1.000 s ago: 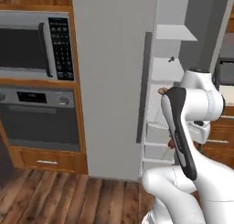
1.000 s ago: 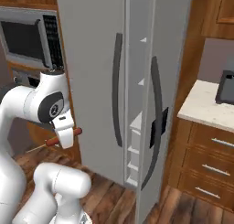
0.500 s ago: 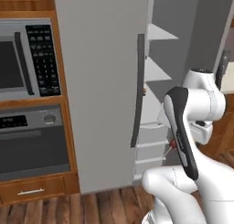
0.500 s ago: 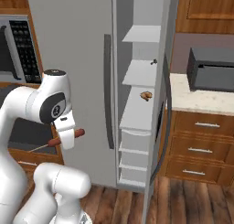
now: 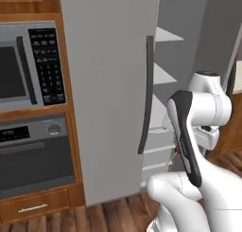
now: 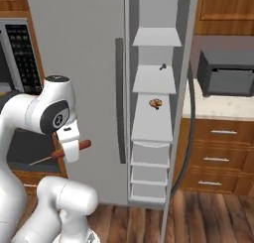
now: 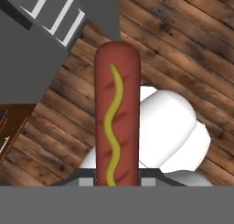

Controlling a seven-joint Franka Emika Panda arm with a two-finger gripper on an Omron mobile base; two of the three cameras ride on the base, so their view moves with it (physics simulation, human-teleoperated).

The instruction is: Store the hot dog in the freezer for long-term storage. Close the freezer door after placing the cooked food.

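Fingers (image 6: 69, 149) clamped tight on the hot dog (image 6: 74, 147), carried low at the arm's side, at about 8 o'clock from the open freezer (image 6: 153, 113) in the right base view. Hand view: sausage (image 7: 116, 113) smooth, rounded, reddish-brown, with a wavy yellow mustard line; thin stick trails behind. Judgement: keep it level, swing toward 2 o'clock and enter square to a bare white shelf (image 6: 153, 126), clear of the door (image 6: 181, 138) standing ajar, its dark bar handle curving down. Shelves flat, matte white, drawers below. Small brown lumps already sit on two of the upper shelves. Beyond, a wood-fronted counter (image 6: 218, 103) carries a dark box.
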